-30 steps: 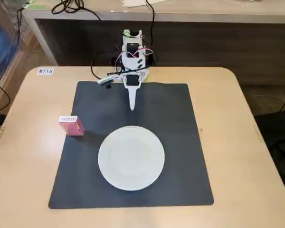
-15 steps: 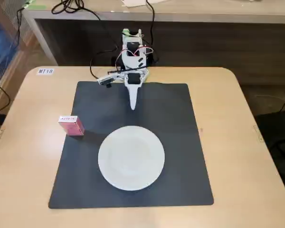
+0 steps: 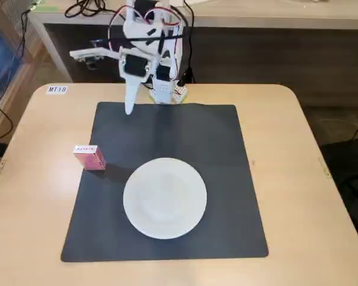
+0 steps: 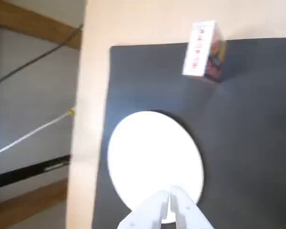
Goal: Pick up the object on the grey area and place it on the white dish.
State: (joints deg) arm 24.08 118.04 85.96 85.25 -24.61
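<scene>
The pink box (image 3: 89, 157) with a white label strip stands on the left edge of the dark grey mat (image 3: 215, 149), half over the wooden table. The white dish (image 3: 164, 198) lies on the mat's front middle, empty. My gripper (image 3: 129, 108) hangs above the mat's far left corner, well apart from the box and the dish, with its jaws together and nothing in them. In the wrist view the gripper (image 4: 169, 206) enters from the bottom over the dish (image 4: 152, 152), and the box (image 4: 203, 50) stands at the mat's (image 4: 257, 143) upper edge.
The arm's base (image 3: 164, 89) stands at the table's far edge with cables behind it. A small label "MT18" (image 3: 57, 89) is stuck at the far left of the light wooden tabletop (image 3: 298, 179). A wall and shelf run behind the table.
</scene>
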